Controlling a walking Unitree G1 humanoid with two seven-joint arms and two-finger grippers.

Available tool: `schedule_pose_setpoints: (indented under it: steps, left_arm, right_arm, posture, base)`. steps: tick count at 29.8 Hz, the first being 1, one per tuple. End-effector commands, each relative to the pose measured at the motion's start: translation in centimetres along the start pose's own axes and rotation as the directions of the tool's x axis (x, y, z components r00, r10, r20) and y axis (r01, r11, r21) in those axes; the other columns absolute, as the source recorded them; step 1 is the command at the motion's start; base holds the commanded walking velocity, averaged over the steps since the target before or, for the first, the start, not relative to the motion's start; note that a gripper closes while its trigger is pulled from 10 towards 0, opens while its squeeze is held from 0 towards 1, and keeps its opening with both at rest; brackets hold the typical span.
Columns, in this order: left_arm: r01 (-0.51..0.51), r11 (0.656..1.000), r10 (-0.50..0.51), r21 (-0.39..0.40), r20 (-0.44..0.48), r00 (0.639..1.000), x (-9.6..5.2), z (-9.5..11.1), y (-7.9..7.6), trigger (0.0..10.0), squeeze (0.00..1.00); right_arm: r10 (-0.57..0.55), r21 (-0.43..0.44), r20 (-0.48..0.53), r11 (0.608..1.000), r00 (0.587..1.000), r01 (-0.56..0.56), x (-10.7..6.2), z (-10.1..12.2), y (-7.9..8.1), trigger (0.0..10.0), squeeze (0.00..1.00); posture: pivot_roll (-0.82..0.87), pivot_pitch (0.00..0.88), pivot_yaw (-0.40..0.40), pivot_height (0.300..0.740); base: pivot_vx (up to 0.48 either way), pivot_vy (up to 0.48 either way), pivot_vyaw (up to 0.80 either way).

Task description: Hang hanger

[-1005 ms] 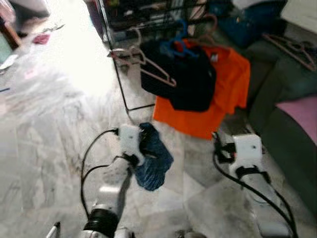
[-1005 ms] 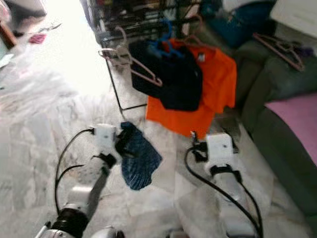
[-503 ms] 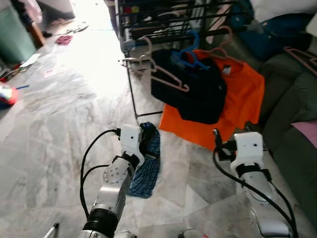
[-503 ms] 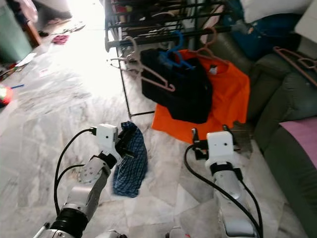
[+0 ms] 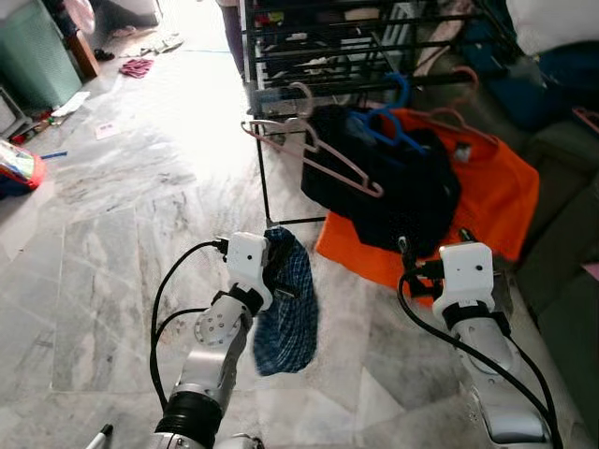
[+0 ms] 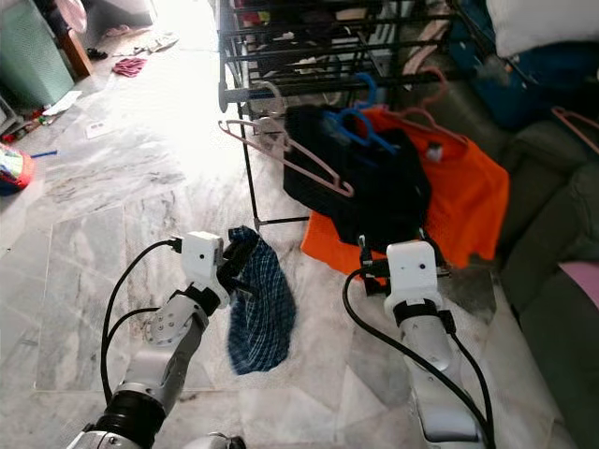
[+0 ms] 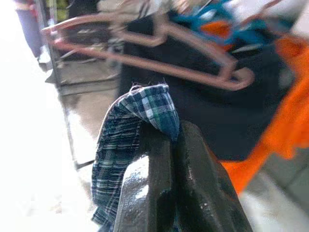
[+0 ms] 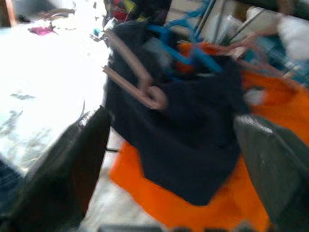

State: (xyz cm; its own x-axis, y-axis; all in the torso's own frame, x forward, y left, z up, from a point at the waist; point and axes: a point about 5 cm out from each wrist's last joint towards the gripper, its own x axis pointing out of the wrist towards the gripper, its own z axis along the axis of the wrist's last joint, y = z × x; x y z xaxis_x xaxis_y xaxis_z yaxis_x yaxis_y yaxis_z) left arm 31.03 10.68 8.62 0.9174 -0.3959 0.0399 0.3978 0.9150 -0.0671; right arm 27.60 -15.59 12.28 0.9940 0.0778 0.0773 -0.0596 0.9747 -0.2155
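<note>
- The empty pink hanger (image 5: 314, 154) hangs by its hook from the low front bar of the black drying rack (image 5: 356, 47), at about 12 o'clock from the left end effector, with nothing on it.
- Two more hangers sit on the same bar toward 1 o'clock: a blue hanger (image 5: 398, 126) carrying a dark garment (image 5: 393, 187), and a second pink hanger (image 5: 459, 120) carrying an orange T-shirt (image 5: 487, 196); that makes two pink and one blue counted here, since the outline of any other is too blurred to tell.
- The dark garment overlaps the front of the orange T-shirt, and the shirt's hem reaches the marble floor (image 5: 112, 243).
- The left end effector (image 7: 164, 145) is pressed together on a fold of a blue plaid cloth (image 5: 288, 304), which droops below it toward the floor.
- The left wrist view shows the pinched fold close up, with the empty pink hanger and the dark garment just beyond it.
- The right end effector (image 8: 169, 159) is spread wide and holds nothing; through its fingers the right wrist view shows the dark garment, the blue hanger and the orange T-shirt.
- In the head views the right arm sits at 3 o'clock from the left one, just in front of the orange T-shirt.
- A dark green sofa (image 6: 562, 187) stands at 2 o'clock with a pink hanger (image 6: 576, 122) lying on it.
- A green bin (image 5: 37, 56) stands at 10 o'clock; what it holds cannot be seen.
- A pink cloth (image 5: 138, 66) lies on the floor at 11 o'clock, well apart from the rack.
</note>
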Motion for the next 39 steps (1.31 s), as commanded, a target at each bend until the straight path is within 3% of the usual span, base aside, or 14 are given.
schedule_pose_setpoints:
  steps: [1, 25, 34, 39]
  left_arm:
    - [0.019, 1.000, -0.019, -0.004, 0.018, 1.000, 0.28, 0.30, -0.68, 10.0, 0.00]
    - [0.029, 1.000, -0.029, 0.007, 0.000, 1.000, 0.36, 0.02, -0.77, 10.0, 0.00]
    - [0.015, 1.000, -0.015, -0.005, -0.017, 1.000, 0.23, -0.31, -0.79, 10.0, 0.00]
    - [0.012, 1.000, -0.013, -0.013, -0.020, 1.000, 0.17, -0.39, -0.77, 10.0, 0.00]
  right_arm:
    - [-0.023, -0.016, -0.017, 1.000, 1.000, 0.022, -0.51, -0.40, -0.83, 10.0, 0.00]
    - [-0.022, -0.055, -0.004, 0.998, 1.000, 0.021, -0.13, -0.05, -0.83, 10.0, 0.00]
    - [-0.027, -0.044, -0.012, 0.999, 1.000, 0.027, -0.12, -0.12, -0.77, 10.0, 0.00]
    - [-0.031, -0.058, -0.008, 0.998, 1.000, 0.030, -0.10, -0.01, -0.97, 10.0, 0.00]
  posture:
    - [-0.15, 0.161, 0.019, 0.740]
    - [-0.15, 0.154, 0.022, 0.740]
    - [-0.15, 0.159, 0.019, 0.740]
    - [-0.15, 0.163, 0.018, 0.740]
  base:
    - [0.352, 0.266, 0.00]
    - [0.347, 0.233, 0.00]
    - [0.000, 0.000, -0.62]
    - [0.000, 0.000, 0.00]
